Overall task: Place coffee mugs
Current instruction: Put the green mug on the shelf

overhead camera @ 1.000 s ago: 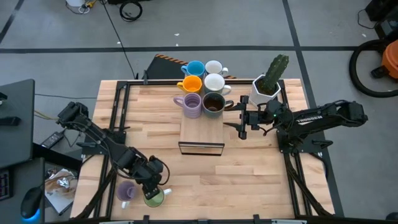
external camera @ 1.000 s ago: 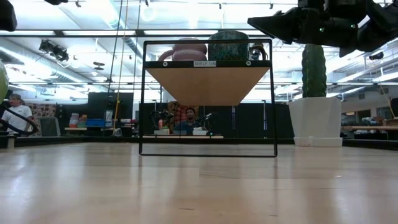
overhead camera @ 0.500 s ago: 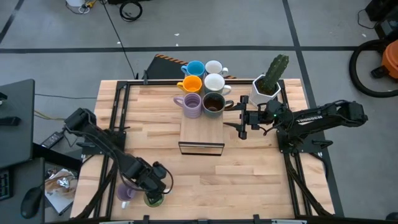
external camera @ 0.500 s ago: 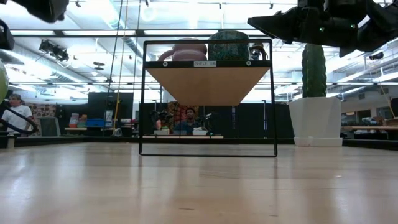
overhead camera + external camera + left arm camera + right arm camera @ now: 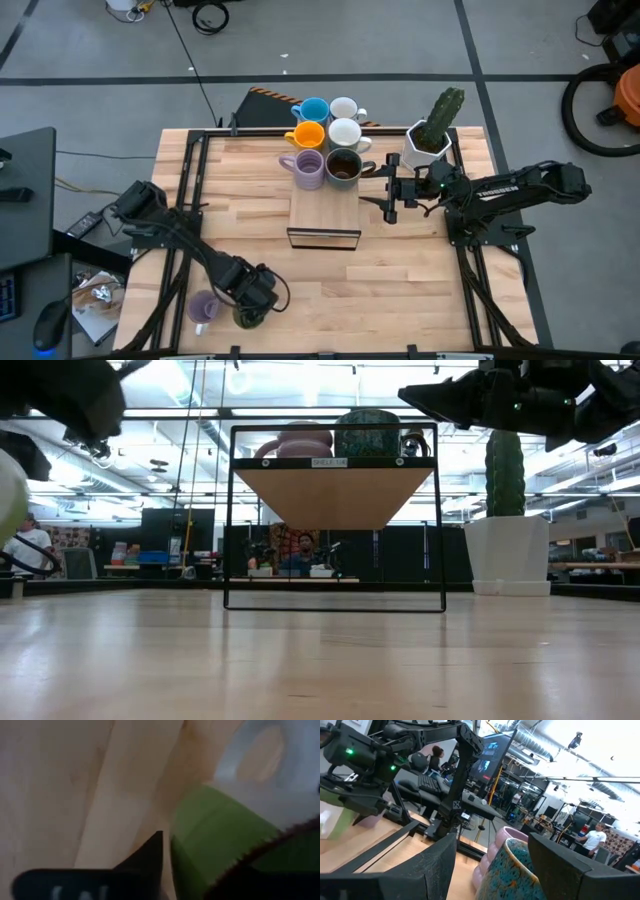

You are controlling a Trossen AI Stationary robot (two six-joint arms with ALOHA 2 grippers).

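done: six coffee mugs [image 5: 326,140] sitting on shelf [image 5: 323,213] | left: lavender mug [image 5: 203,307] waiting; left gripper [image 5: 252,308] pinching green mug [image 5: 220,835] | right gripper [image 5: 385,196] hanging spread beside shelf

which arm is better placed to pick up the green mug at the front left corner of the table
Left. The left gripper is right on the small round green mug, fingers straddling its wall; the right gripper waits open beside the wooden shelf.

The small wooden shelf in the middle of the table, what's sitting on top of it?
On the shelf sit six mugs: light blue, orange, two white, lavender and dark teal. What lies beneath it is hidden from above.
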